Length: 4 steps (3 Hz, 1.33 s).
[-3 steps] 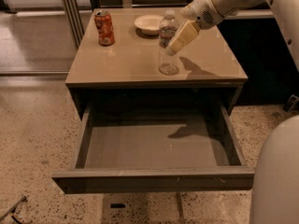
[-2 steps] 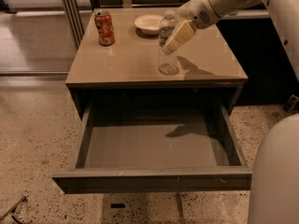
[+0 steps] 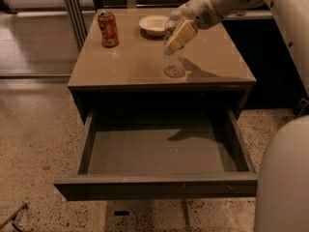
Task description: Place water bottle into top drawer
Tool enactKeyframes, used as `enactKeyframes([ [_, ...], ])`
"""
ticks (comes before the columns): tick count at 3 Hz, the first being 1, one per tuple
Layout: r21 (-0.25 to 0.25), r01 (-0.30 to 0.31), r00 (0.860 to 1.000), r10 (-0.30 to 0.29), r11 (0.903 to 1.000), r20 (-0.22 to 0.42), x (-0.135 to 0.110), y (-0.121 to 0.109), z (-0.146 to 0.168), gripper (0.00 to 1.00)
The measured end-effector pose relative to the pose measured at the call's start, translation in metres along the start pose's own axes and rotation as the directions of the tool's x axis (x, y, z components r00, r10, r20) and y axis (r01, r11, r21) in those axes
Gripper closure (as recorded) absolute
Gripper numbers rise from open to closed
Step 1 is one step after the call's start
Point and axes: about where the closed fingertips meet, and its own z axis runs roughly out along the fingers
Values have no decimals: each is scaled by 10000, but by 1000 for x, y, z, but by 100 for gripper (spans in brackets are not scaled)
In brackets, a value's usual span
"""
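Note:
The water bottle [image 3: 174,57] is clear with a white cap. It stands upright on the brown table top [image 3: 130,64], right of centre and near the front edge. My gripper [image 3: 180,36] reaches in from the upper right on a white arm and sits at the bottle's upper half, its pale yellow part across the front of the bottle. The top drawer [image 3: 154,183] is pulled fully out below the table, and its grey interior holds nothing.
An orange-red soda can [image 3: 108,28] stands at the table's back left. A white bowl [image 3: 153,25] sits at the back centre. The robot's white body [image 3: 285,178] fills the lower right. Speckled floor surrounds the table, with dark cabinets behind.
My gripper has moved slightly left, further over the bottle. The bottle, the can and the drawer have not moved.

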Motion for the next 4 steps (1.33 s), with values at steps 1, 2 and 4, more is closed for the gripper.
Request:
enactKeyframes([
  [1, -130, -223, 9996, 221, 9997, -166, 9, 2, 11, 0],
  [2, -184, -308, 9993, 304, 9994, -210, 13, 3, 15, 0],
  [4, -185, -308, 9993, 304, 9994, -210, 13, 3, 15, 42],
])
